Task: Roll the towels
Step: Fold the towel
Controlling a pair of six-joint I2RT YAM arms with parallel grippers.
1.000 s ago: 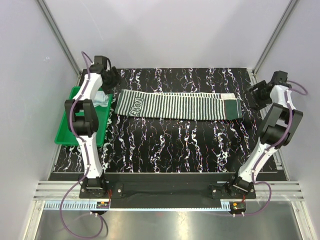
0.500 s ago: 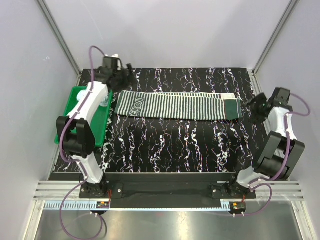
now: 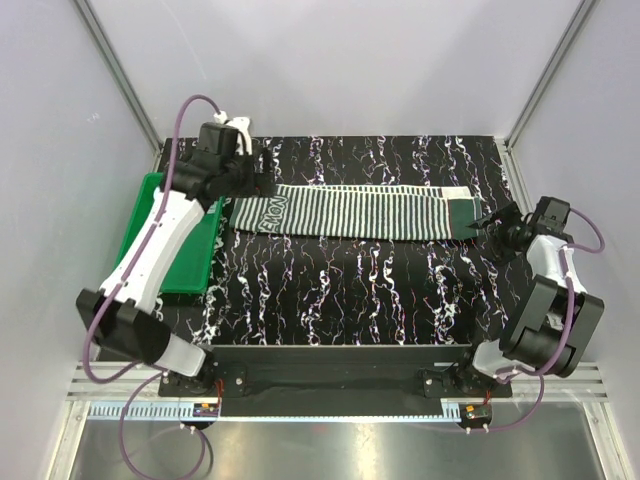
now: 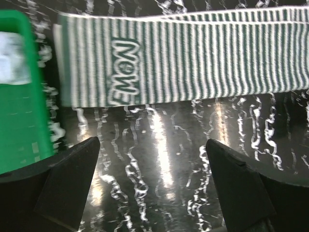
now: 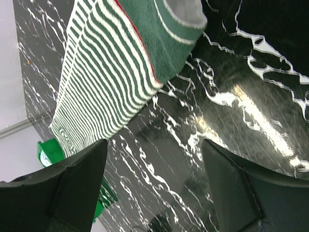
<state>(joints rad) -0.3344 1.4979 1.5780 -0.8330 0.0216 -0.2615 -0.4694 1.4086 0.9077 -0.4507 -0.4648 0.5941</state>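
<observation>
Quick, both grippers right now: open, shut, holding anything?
Left gripper: open, empty, by the left end of the long green-and-white striped cloth towel.
Right gripper: open, empty, near that towel's right end.

The only legible writing is on the long dark-green-and-white striped cloth towel. White letters, apparently "EMON", are set among the stripes near its 9 o'clock end seen from above. Some letters are blurred.
</observation>
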